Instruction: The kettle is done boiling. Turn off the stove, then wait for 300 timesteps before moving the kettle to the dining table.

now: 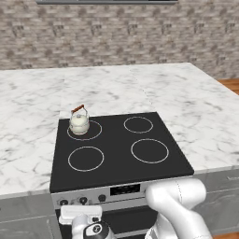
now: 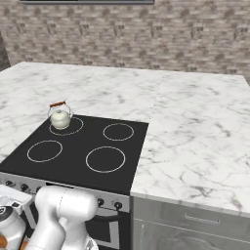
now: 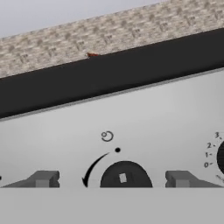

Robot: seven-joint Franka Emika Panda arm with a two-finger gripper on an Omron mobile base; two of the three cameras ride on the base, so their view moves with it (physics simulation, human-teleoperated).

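Note:
The cream kettle (image 1: 79,122) (image 2: 60,117) with its reddish-brown handle stands upright on the far left burner of the black stove (image 1: 116,140) (image 2: 83,141). In the hand view the handle's tip (image 3: 92,55) shows over the cooktop's edge. My gripper (image 3: 111,179) is low in front of the stove's steel front panel (image 3: 153,113), open. Its two fingertips (image 3: 43,178) stand either side of a black knob (image 3: 124,175), with a gap on each side. The dining table is out of view.
White marble counter (image 1: 196,107) (image 2: 195,136) surrounds the stove, with a brick wall (image 1: 116,32) behind. Further knobs (image 1: 83,200) and a display (image 1: 125,189) line the panel. Another knob's edge (image 3: 221,157) shows at the right of the hand view.

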